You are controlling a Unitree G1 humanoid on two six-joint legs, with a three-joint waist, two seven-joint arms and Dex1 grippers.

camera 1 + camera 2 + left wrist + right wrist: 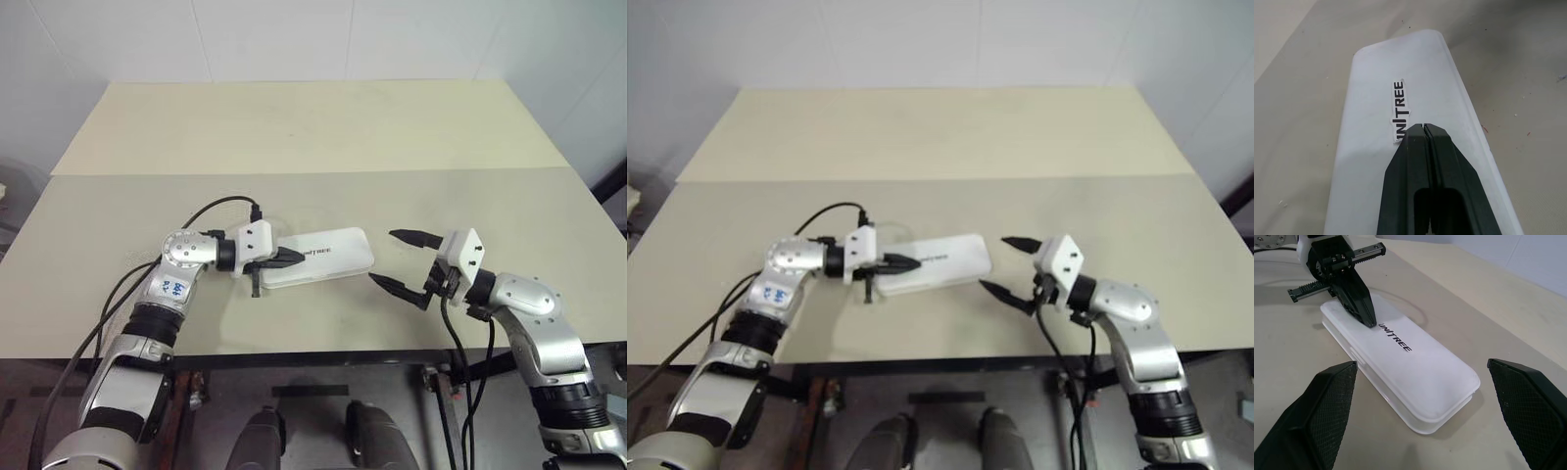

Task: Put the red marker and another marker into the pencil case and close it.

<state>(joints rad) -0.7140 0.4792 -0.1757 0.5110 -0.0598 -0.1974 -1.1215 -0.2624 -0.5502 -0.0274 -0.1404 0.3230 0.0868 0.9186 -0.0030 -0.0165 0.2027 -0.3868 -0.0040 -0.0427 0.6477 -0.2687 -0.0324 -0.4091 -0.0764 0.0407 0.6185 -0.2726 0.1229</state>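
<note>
— Where's the case (318,257)?

— Flat on the table (294,147), near the front edge, lid down with the logo (1399,108) facing up. From the right wrist view the lid lies on the base along the near edge, though I can't tell whether the latch has caught. No markers are in sight, so I judge they're inside and the closing is what's left.

— And your pincers?

— My left pincer (1365,313) has its fingers pressed together, holding nothing, tips on the lid just short of the logo, at the end nearer my left arm. My right pincer (402,261) stands spread wide and empty, just off the far end of the case, not touching it.

— So how do you finish it well?

— Press straight down with the closed tips, not at a slant, or the case may skid across the table. I'd work the push toward the opening edge, where a clasp usually sits. The right pincer can steady the far end if the box starts to slide or tip. Gentle, even pressure; the plastic is smooth and the tips could slip off.
</note>
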